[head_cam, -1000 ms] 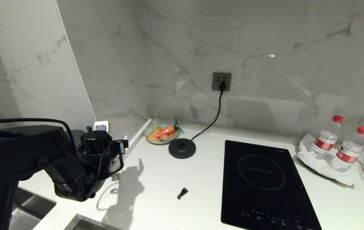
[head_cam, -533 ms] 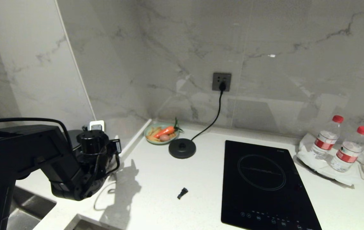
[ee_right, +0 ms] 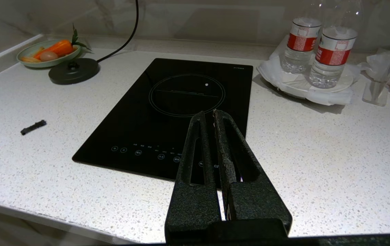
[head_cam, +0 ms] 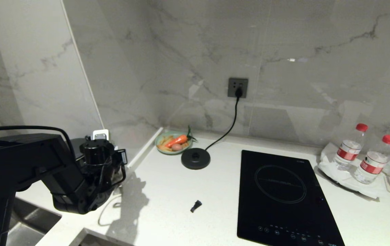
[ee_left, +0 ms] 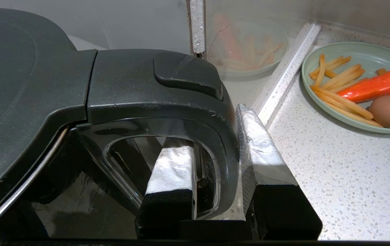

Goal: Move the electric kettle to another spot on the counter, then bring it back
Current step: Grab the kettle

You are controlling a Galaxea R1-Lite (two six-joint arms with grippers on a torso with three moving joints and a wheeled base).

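The electric kettle (ee_left: 44, 85) fills the left wrist view: black lid, loop handle (ee_left: 167, 85). It stands at the counter's (head_cam: 167, 205) far left, by the side wall. My left gripper (ee_left: 212, 126) is shut on the handle's upright part, one foil-wrapped finger (ee_left: 174, 164) inside the loop and the other outside against it. In the head view the left arm (head_cam: 89, 171) hides nearly all of the kettle. My right gripper (ee_right: 209, 114) hangs shut and empty over the hob's front edge, outside the head view.
The round corded base disc (head_cam: 195, 159) sits mid-counter beside a green plate of carrot, egg and fries (head_cam: 174, 142). A black hob (head_cam: 280, 194) lies right of it, two water bottles (head_cam: 350, 147) beyond. A small black piece (head_cam: 195, 206) lies loose. A sink (head_cam: 27, 222) is front left.
The left wrist has shifted a little to the left toward the side wall, and its fingers have closed onto the kettle's handle. Nothing else has moved.
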